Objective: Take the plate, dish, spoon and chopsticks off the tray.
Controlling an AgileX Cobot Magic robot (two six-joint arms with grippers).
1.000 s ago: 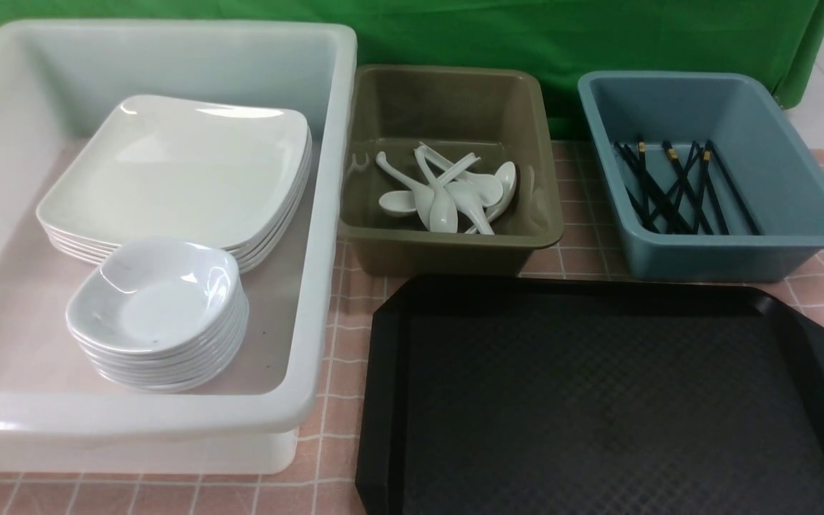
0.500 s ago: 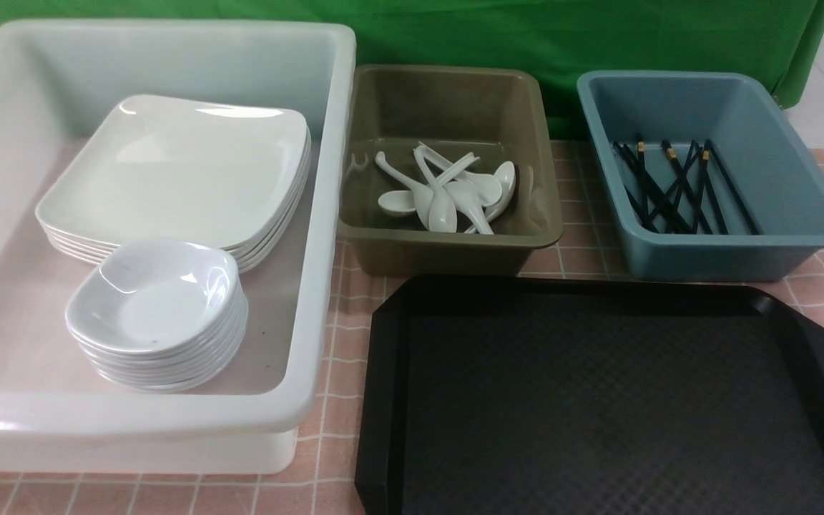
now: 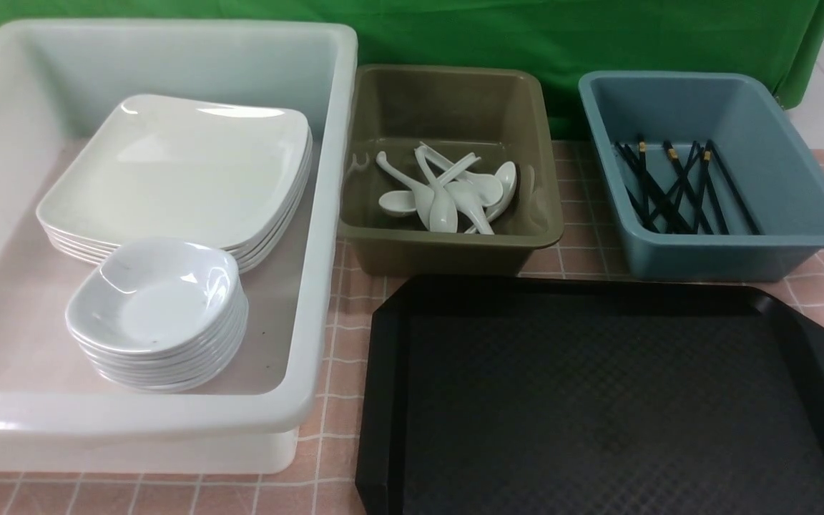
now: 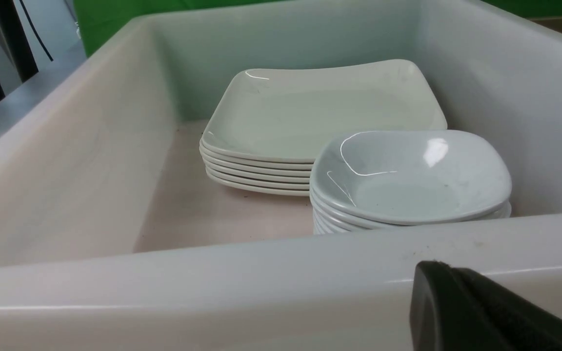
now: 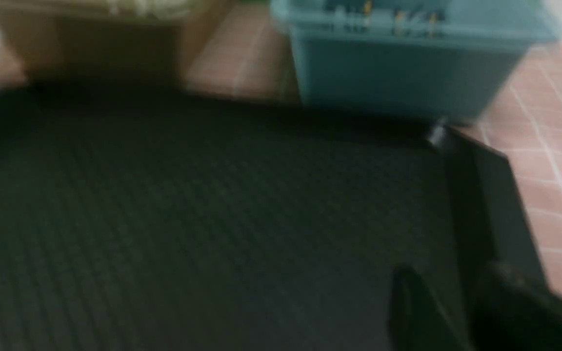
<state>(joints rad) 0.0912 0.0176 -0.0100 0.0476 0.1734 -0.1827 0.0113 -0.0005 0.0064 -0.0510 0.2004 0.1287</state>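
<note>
- Black plastic is all you see across the tray (image 3: 598,400): its diamond-patterned floor is bare in the front view, with no crockery or cutlery on it.
- Nothing has shifted over the last second in the front view, so the clearing reads as finished rather than mid-step.
- The plate (image 3: 176,172) tops the stack at the far side of the white tub (image 3: 326,214) on the left, and the dish (image 3: 154,297) tops the smaller stack just in front of it, nearer you.
- Which spoon (image 3: 440,193) was the task's own you cannot pick out; all lie jumbled in the olive tub (image 3: 448,250) in the middle.
- The same goes for the chopsticks (image 3: 677,189), lying among others in the blue tub (image 3: 741,250) at the far right.
- Your left gripper (image 4: 481,312) is only a dark corner in its wrist view, pulled back outside the near wall of the white tub; its jaws are closed on nothing.
- Your right gripper (image 5: 456,312) hangs low over the tray's right side near the rim. That view is smeared, so the arm may be moving; the jaws appear slightly parted with nothing between them, though the blur leaves this uncertain.
- Only the tip of your left gripper reaches into the front view, at the lower left corner.
</note>
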